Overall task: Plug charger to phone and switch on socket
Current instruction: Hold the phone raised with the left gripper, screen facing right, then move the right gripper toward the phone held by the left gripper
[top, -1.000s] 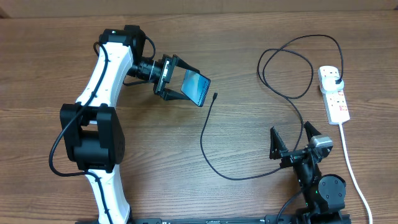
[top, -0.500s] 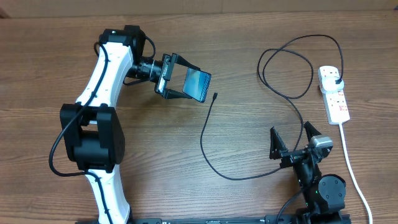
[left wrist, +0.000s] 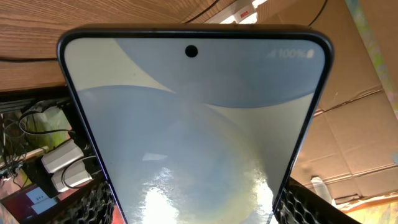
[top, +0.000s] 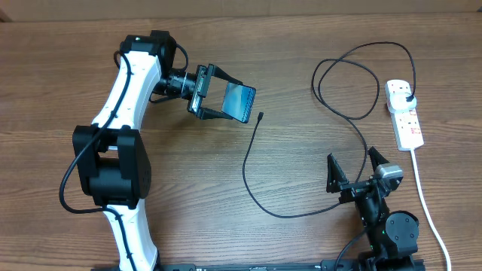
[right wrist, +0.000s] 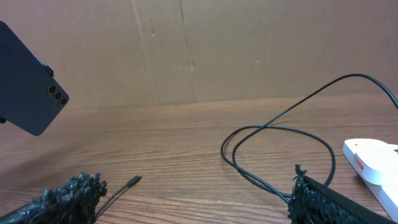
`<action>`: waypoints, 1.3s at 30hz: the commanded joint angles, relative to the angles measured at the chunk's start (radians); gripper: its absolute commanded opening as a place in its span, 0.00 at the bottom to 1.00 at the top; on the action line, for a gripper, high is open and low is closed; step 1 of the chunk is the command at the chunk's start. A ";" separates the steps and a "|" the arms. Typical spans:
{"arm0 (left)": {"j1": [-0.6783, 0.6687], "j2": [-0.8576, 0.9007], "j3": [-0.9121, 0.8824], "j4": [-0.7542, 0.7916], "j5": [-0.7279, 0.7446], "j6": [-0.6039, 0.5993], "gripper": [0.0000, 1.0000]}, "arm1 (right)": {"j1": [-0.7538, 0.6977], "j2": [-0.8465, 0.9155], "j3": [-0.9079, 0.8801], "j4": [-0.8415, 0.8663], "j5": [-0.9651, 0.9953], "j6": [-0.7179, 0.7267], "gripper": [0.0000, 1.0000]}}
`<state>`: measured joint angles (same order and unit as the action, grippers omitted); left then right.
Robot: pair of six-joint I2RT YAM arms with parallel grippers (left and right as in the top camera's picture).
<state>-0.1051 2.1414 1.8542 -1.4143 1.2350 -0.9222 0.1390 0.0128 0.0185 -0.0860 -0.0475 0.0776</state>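
The phone is grasped across its edges by the left pincer and held above the worktop, screen lit and tilted toward the left wrist camera. The charger lies loose on the wood, its connector tip just beside the phone's lower corner but apart from it — nothing is plugged into the phone yet. At the far end, the plug head appears to be seated in the socket, though the overhead view is too small for certainty, and the switch position cannot be read. The right pincer is spread wide and empty, well apart from the tip. Fetching the tip, mating it with the phone and pressing the switch are judged outstanding — the task is at an early stage.
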 commanded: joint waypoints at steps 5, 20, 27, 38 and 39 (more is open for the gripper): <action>-0.007 -0.004 0.028 -0.003 0.038 -0.021 0.57 | 0.006 -0.010 -0.011 0.005 0.002 0.000 1.00; -0.006 -0.004 0.028 0.004 0.037 -0.023 0.58 | 0.006 -0.010 -0.004 0.001 -0.064 0.003 1.00; -0.007 -0.004 0.028 0.009 0.010 -0.034 0.58 | 0.006 -0.010 0.069 -0.098 -0.085 0.071 1.00; -0.007 -0.004 0.028 0.021 -0.306 -0.140 0.57 | 0.006 0.098 0.303 -0.281 -0.125 0.167 1.00; -0.007 -0.004 0.028 0.026 -0.341 -0.150 0.57 | 0.006 0.130 0.328 -0.294 -0.140 0.167 1.00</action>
<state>-0.1051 2.1414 1.8542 -1.3949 1.0191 -1.0119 0.1390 0.0830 0.2790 -0.3622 -0.1493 0.2176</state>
